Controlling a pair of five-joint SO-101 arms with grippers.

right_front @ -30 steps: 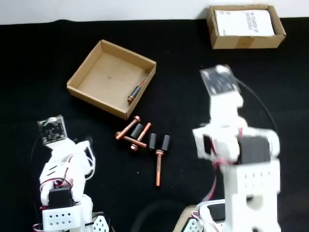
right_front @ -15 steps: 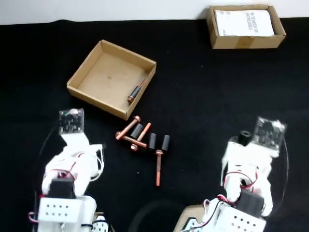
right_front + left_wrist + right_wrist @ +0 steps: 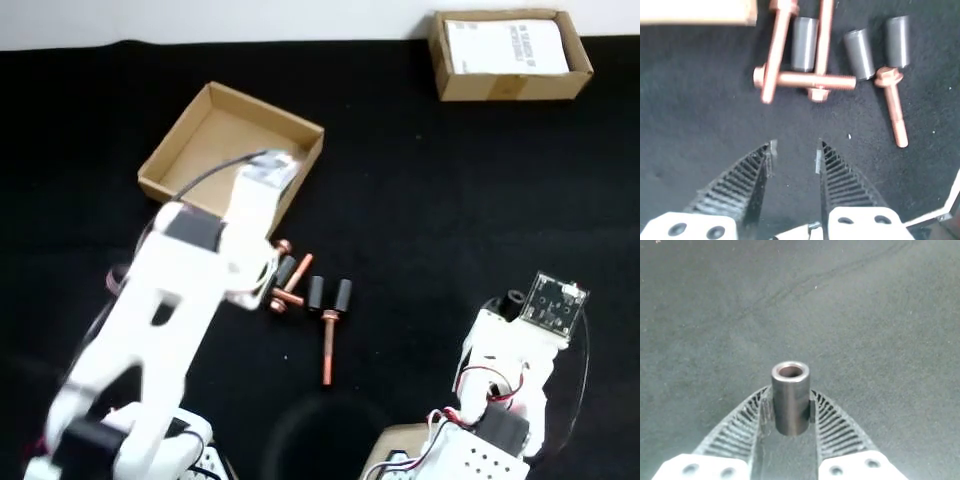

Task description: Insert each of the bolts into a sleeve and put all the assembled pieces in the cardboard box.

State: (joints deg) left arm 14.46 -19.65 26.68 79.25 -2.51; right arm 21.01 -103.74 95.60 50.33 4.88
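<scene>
Between the right jaws, a sleeve [image 3: 790, 400]

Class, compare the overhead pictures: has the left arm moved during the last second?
Yes. The left arm has swung forward from low in the view and now overlaps the cardboard box's near wall.

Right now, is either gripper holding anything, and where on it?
The right gripper clamps a sleeve by its sides. The left gripper is open, holding nothing.
</scene>
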